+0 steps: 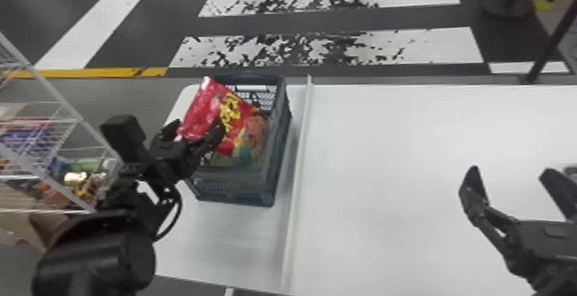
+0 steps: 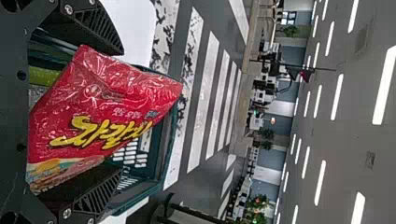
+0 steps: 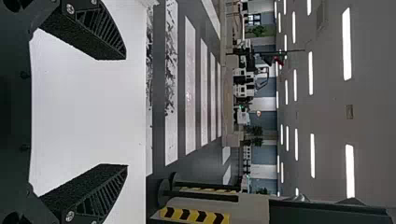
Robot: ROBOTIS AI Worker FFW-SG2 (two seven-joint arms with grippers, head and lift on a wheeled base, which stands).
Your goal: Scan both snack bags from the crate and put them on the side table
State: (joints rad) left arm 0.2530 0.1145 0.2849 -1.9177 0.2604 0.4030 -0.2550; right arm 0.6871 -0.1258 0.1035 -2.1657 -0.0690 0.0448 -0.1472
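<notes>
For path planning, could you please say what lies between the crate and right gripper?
Between the crate and the right gripper, the head view shows a white strip, then white tabletop.

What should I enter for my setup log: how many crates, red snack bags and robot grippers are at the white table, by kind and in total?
Crate: 1
Red snack bag: 1
Grippers, left gripper and right gripper: 2
Total: 4

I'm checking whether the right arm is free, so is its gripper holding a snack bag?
No, the right gripper stands open and empty.
</notes>
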